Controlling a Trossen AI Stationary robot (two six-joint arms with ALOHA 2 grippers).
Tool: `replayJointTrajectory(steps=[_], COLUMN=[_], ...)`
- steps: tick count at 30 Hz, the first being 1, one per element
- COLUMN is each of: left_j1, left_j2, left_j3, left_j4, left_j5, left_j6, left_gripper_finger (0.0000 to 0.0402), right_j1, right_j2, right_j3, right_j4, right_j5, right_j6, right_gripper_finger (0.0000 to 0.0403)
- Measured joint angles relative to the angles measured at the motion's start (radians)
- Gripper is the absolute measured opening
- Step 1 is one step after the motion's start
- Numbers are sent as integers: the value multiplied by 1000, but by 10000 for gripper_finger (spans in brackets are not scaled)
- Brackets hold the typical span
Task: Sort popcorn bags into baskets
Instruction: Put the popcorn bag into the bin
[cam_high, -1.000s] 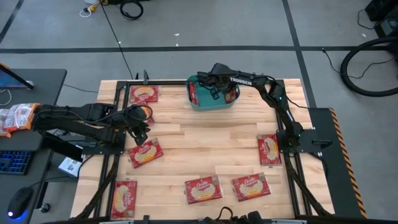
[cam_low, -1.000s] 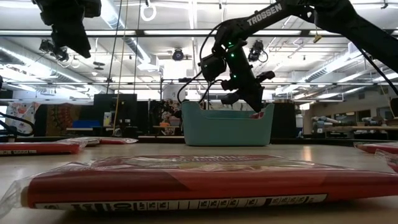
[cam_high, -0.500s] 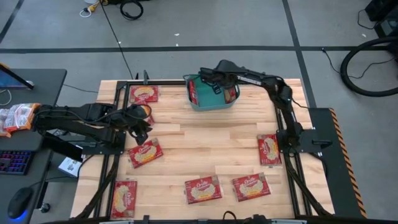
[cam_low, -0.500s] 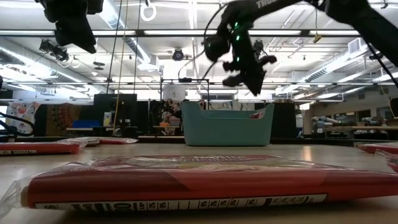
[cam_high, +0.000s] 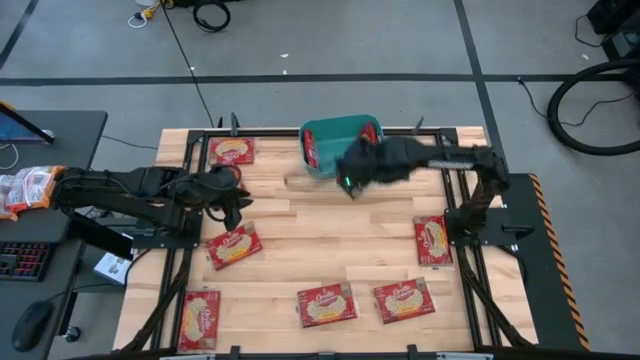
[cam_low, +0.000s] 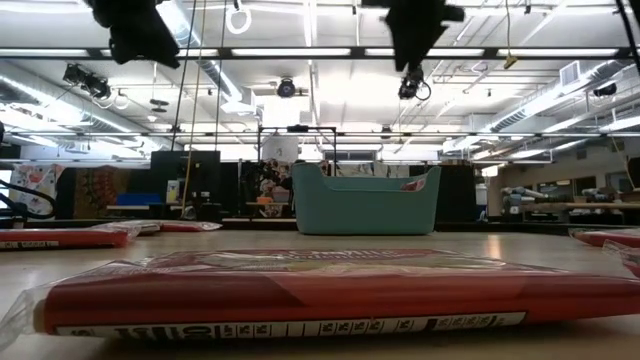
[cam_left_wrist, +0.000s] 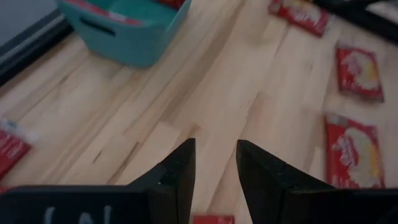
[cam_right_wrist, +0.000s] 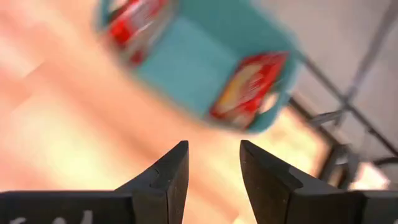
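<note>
Just beside the teal basket (cam_high: 340, 135) holding popcorn bags (cam_right_wrist: 249, 84), right pincer (cam_right_wrist: 213, 163) spread, empty.

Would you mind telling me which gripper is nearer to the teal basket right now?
The right. The right gripper hovers at the teal basket near-side edge, empty. The left gripper sits well off toward the table's left side, above a popcorn bag.

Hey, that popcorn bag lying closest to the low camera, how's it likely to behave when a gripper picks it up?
The popcorn bag lies flat and thin on the table, so it is probably light and may flex when lifted by one edge. Its glossy wrapper looks smooth, so it might slip between fingers. Sitting so low, it seems unlikely to tip or roll.
</note>
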Motion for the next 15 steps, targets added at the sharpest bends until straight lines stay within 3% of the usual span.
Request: replayJointTrajectory(steps=[5, 10, 15], left_j1=[0, 0, 1], left_j2=[0, 0, 0], left_j3=[0, 0, 0], left_j4=[94, 125, 126], left_j5=[-3, 0, 8], left_j6=[22, 62, 103], left_gripper_finger=[121, 121, 121], right_j1=[154, 267, 334], right_j2=[-46, -56, -56], right_j3=[-160, -383, -600], right_j4=[0, -1, -1], right_j5=[-204, -400, -490], right_j6=[253, 483, 711], right_gripper_finger=[153, 191, 238])
